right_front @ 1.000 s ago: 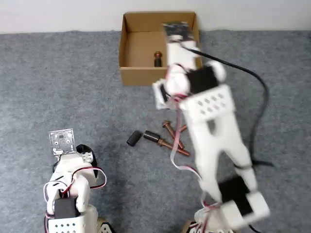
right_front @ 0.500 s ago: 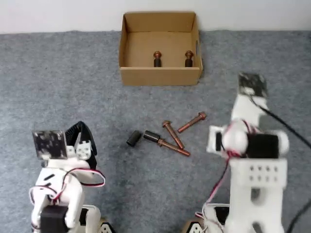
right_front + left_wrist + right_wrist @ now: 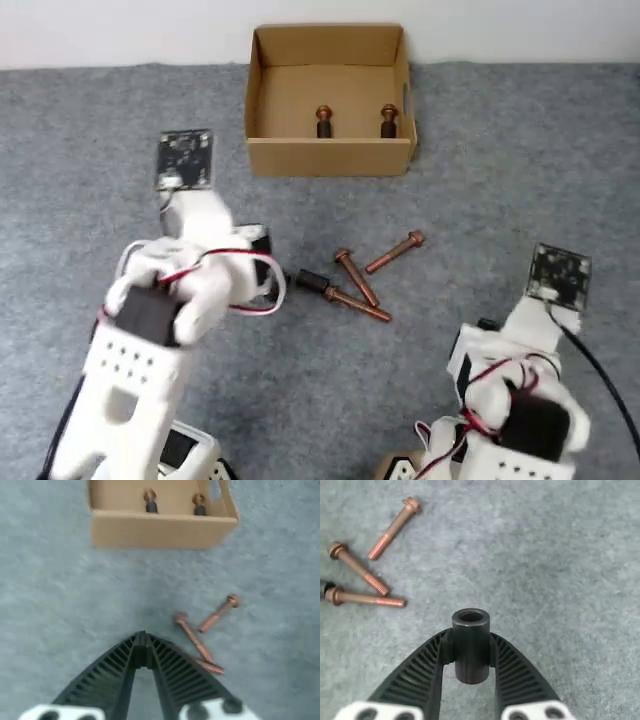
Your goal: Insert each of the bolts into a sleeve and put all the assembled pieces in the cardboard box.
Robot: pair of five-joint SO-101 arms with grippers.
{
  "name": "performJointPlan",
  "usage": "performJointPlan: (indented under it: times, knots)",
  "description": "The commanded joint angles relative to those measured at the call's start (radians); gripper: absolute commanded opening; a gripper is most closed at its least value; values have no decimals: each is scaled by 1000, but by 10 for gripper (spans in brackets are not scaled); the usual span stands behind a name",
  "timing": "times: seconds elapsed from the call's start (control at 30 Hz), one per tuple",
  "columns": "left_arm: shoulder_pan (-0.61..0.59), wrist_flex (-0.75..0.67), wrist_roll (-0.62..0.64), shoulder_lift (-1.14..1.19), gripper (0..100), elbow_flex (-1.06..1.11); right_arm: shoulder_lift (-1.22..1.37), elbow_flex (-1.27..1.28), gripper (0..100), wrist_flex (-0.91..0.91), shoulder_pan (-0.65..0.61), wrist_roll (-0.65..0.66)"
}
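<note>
Count two assembled pieces [image 3: 324, 120] in cardboard box [image 3: 330, 158], three bolts [image 3: 394, 252] loose; note right gripper [image 3: 471, 639] pinching sleeve [image 3: 471, 652], left gripper [image 3: 142, 638] pressed together.

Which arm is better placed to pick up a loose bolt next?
Left. The left hand is empty and shut, close to the loose bolts; the right hand holds a black sleeve.

Hidden and cut off
The left gripper [image 3: 142, 638] covers most of one bolt [image 3: 211, 667]; the right wrist view's edge cuts a dark piece [image 3: 322, 586], perhaps a sleeve.
</note>
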Motion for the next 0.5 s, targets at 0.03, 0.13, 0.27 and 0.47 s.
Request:
performJointPlan:
  times: [0.03, 0.13, 0.27, 0.47]
  knots:
    - [100, 3, 110, 140, 6, -124, -61, 3, 8, -24, 35, 8]
    - [163, 3, 166, 245, 6, -174, -64, 3, 8, -24, 36, 3]
    - [201, 8, 256, 422, 7, -263, -70, 3, 8, -28, 36, -18]
    - [198, 81, 282, 687, 8, -456, -65, 3, 8, -19, 36, -63]
